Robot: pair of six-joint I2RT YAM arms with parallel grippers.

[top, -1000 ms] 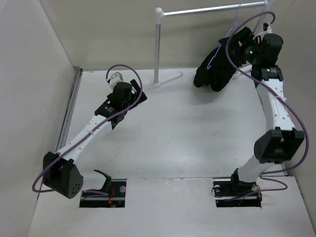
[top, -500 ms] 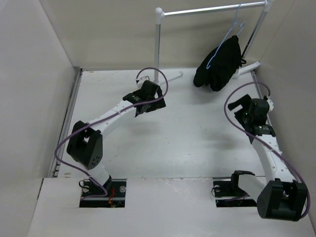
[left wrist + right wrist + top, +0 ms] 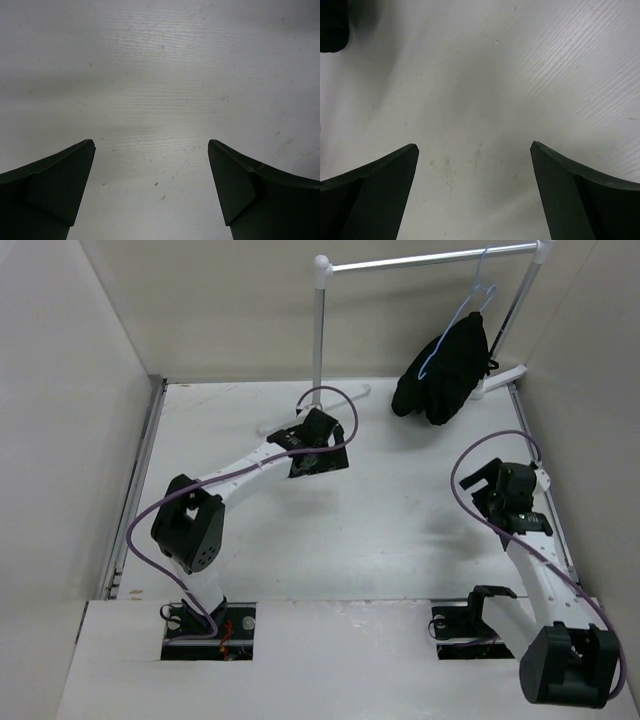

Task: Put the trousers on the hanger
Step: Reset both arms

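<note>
Up at 1 o'clock, trousers hang on hanger, looks done. Left hand and right hand released.

**Middle of the counter open, far right corner crowded**

The counter lies bare between the two arms and along its near edge. At the far edge the rack stands one post mid-edge and another in the far right corner, feet splayed on the surface. The trousers hang on the hanger, filling that corner. Walls close the left, far and right edges. Only bare counter shows between the wide-spread left fingers and right fingers.
</note>
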